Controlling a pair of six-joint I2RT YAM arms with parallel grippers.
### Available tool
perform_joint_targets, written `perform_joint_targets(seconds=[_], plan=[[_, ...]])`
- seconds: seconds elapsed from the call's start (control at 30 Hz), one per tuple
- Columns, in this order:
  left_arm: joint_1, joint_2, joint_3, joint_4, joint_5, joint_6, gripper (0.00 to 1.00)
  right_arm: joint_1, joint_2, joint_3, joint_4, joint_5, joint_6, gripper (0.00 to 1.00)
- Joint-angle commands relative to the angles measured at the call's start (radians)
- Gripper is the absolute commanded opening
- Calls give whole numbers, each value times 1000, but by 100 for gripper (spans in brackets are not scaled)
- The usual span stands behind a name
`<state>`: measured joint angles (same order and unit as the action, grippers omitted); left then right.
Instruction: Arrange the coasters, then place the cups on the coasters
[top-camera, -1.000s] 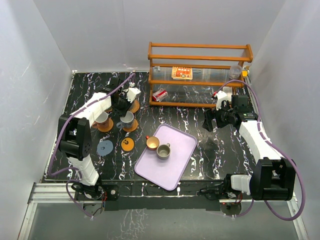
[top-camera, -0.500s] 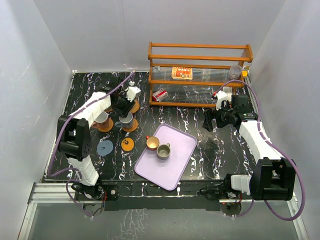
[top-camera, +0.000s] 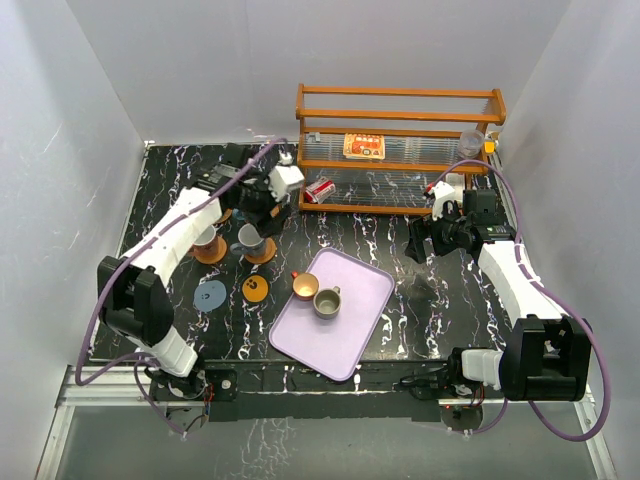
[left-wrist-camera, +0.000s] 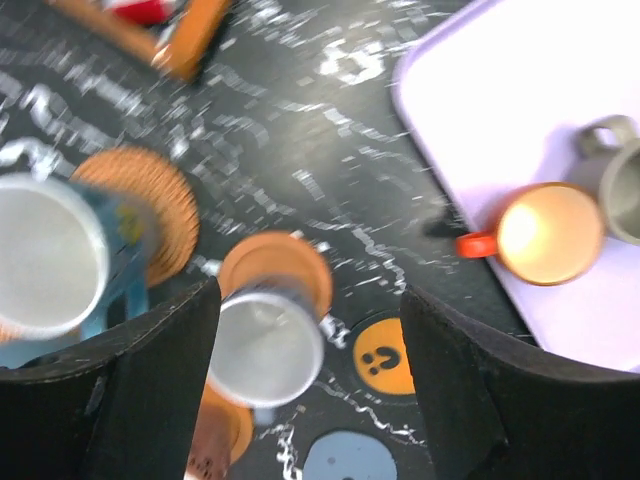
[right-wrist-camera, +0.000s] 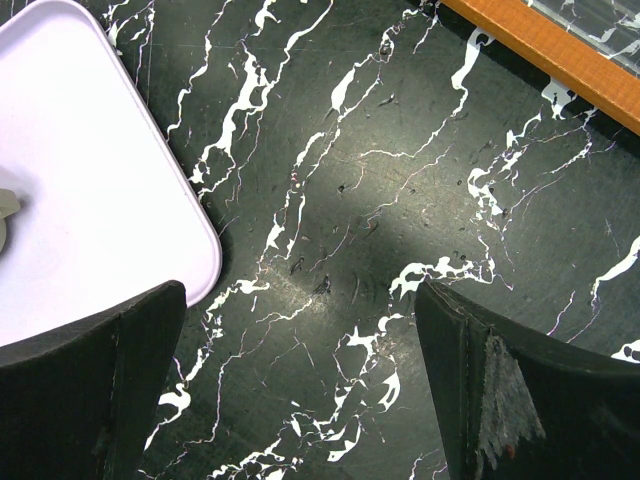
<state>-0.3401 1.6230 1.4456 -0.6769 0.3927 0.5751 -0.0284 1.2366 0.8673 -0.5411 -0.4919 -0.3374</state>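
A grey cup (left-wrist-camera: 265, 345) stands on a plain orange coaster (left-wrist-camera: 285, 265), directly below the left gripper (left-wrist-camera: 310, 298), whose 2 fingers (left-wrist-camera: 150, 390) are spread wide with nothing clamped. Behind it a blue cup (left-wrist-camera: 50, 255) sits by a woven rattan coaster (left-wrist-camera: 150, 205); the blur hides whether it rests on that disc. A pale cup (top-camera: 205, 236) occupies another orange coaster (top-camera: 211, 252). The dotted orange coaster (top-camera: 255, 289) and the grey-blue coaster (top-camera: 210, 295) lie uncovered on the black marble table (top-camera: 420, 300). 2 more, an orange-lined cup (top-camera: 305, 286) and an olive-grey cup (top-camera: 327, 302), stand on the lilac tray (top-camera: 345, 345). The right gripper (right-wrist-camera: 300, 290) hangs spread wide, holding nothing, over the table beside the tray's corner. Behind stands a wooden rack (top-camera: 400, 92).
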Motion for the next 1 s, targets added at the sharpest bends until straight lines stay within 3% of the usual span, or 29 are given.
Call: perform_joint_targets(seconds=[0.0, 0.27, 0.63, 0.8, 0.97], plan=[[-151, -51, -26, -76, 101, 179, 72, -5, -13, 2, 44, 7, 0, 98], [-329, 35, 2, -155, 102, 317, 76, -10, -19, 0, 43, 10, -2, 98], [-429, 142, 6, -181, -31, 505, 75, -11, -21, -1, 41, 9, -3, 98], [-445, 188, 25, -200, -61, 558, 69, -11, -22, -2, 41, 8, -5, 98], [-463, 235, 50, -227, -84, 590, 55, -11, -14, -1, 40, 9, -6, 98]])
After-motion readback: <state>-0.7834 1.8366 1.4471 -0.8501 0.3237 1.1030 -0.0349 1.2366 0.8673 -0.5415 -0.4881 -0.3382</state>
